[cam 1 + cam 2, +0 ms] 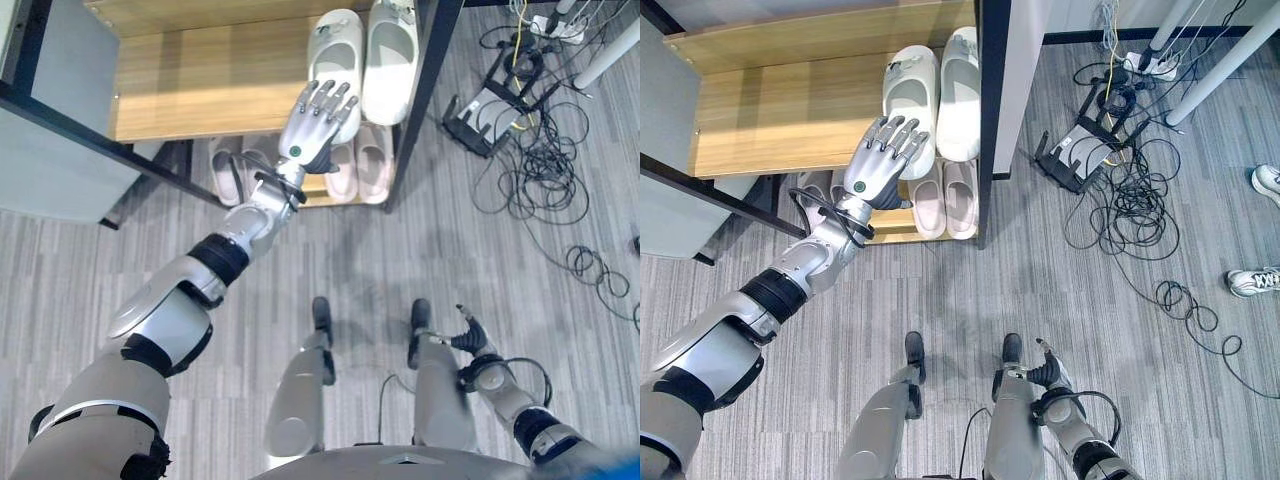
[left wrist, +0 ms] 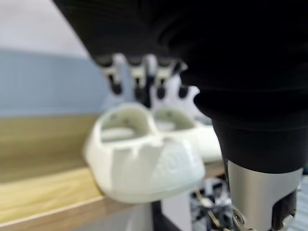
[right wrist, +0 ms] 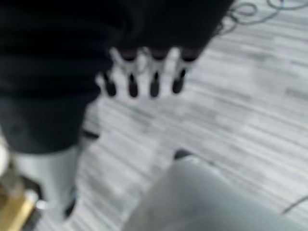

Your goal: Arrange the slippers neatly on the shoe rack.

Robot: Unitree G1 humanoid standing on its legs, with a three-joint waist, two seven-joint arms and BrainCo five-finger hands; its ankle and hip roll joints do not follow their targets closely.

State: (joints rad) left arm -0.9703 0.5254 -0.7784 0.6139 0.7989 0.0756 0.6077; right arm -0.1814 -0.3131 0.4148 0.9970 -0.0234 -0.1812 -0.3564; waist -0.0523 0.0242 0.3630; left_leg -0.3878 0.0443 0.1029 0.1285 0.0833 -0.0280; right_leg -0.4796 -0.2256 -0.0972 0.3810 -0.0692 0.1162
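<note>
— Slippers: where are the white slippers (image 1: 360,60) kept, and how is the left robot hand (image 1: 318,122) held?
— At 1 o'clock on the shoe rack (image 1: 200,80); fingers spread, nothing grasped.
— Handling?
— Judged light, springy foam; best taken by the heel rim.

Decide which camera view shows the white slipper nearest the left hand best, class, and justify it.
The right eye view: the white slipper lies whole on the top shelf, the open left hand over its heel. The left eye view matches. The left wrist view shows its heel end close.
</note>
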